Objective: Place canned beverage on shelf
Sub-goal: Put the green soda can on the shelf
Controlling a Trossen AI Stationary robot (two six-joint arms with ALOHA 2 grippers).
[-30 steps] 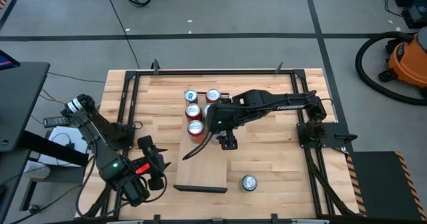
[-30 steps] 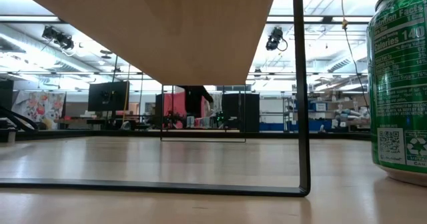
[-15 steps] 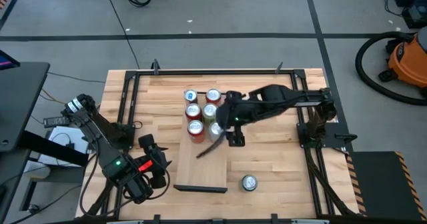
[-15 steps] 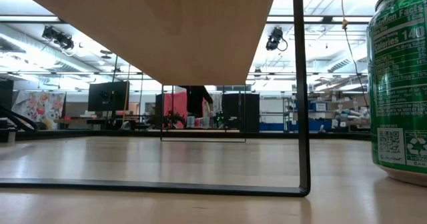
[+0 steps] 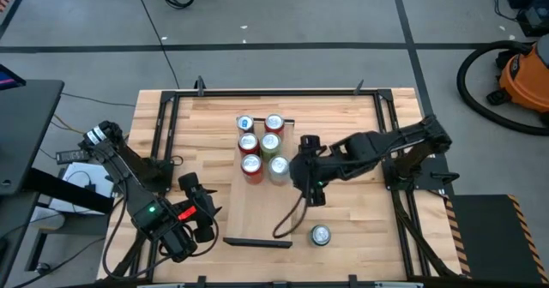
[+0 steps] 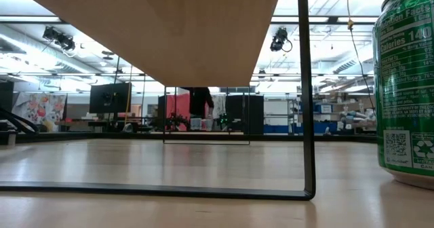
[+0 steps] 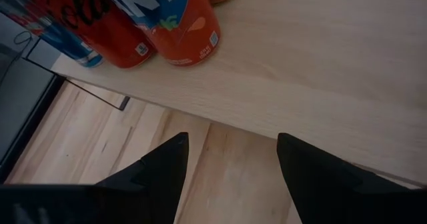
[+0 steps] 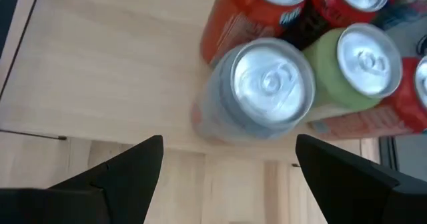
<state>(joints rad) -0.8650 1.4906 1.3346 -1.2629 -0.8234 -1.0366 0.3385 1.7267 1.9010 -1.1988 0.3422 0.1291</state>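
Now the right gripper [image 5: 314, 188], jaws wide and empty, sits off the shelf's [image 5: 257, 215] right edge; the silver can [image 5: 279, 169] stands there. Best swing toward the green can [image 5: 320, 234] near the desk's [image 5: 360, 211] front edge, descending squarely.

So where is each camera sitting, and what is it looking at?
High view: above, straight down on the shelf, six cans, both arms, the right gripper.
Low view: table height, under the shelf; no arm shows.
Left wrist: on the left arm, its fingers open, facing the orange can.
Right wrist: on the right arm, its fingers open, over the silver can.
Shared: the green can off the shelf.
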